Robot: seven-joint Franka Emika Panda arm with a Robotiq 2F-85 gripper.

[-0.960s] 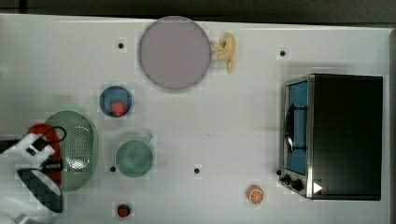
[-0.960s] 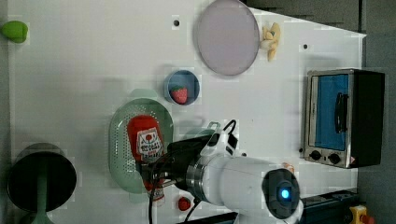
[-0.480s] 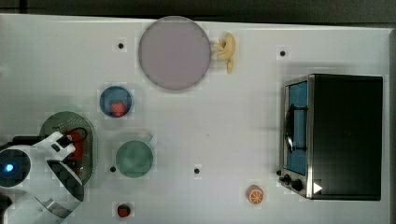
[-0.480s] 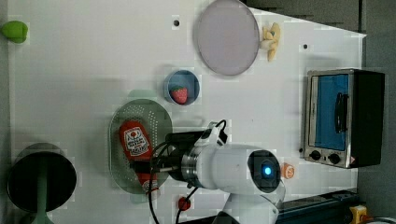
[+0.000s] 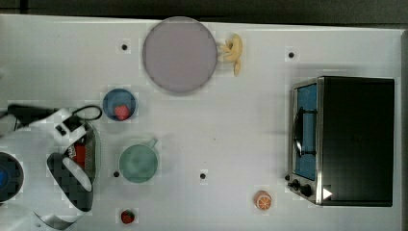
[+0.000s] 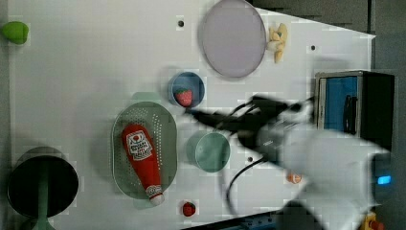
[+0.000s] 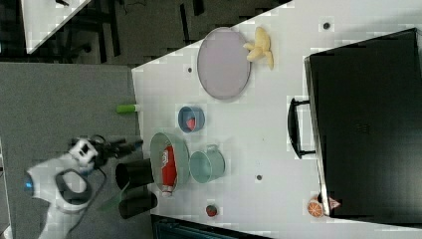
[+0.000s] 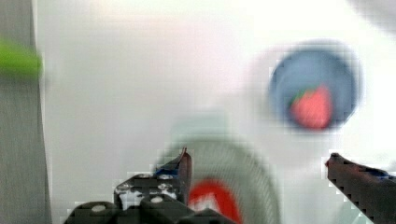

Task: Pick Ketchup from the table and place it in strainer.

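Note:
The ketchup (image 6: 142, 162), a red bottle with a white label, lies flat in the pale green oval strainer (image 6: 165, 143), cap toward the table's near edge. The right view shows the ketchup (image 7: 168, 167) inside the strainer (image 7: 180, 154) too. My gripper (image 8: 259, 164) is open, its two dark fingers (image 8: 183, 164) spread wide, with nothing between them. It hangs above the strainer (image 8: 243, 163), with the ketchup label (image 8: 212, 201) below. In the left view the blurred gripper (image 6: 190, 113) points toward the blue bowl. In the top view my arm (image 5: 62, 166) covers most of the strainer (image 5: 95, 147).
A blue bowl (image 6: 186, 88) with a strawberry sits beside the strainer, and a green cup (image 6: 209, 151) stands next to it. Further off are a grey plate (image 5: 179, 54), a banana (image 5: 233, 48), an oven (image 5: 346, 139), an orange slice (image 5: 262, 200) and a loose strawberry (image 5: 127, 216). A dark pot (image 6: 40, 184) stands at the table's end.
The gripper has opened and let go of the ketchup, which has settled flat in the strainer. The arm has drawn away from it, toward the left view's right.

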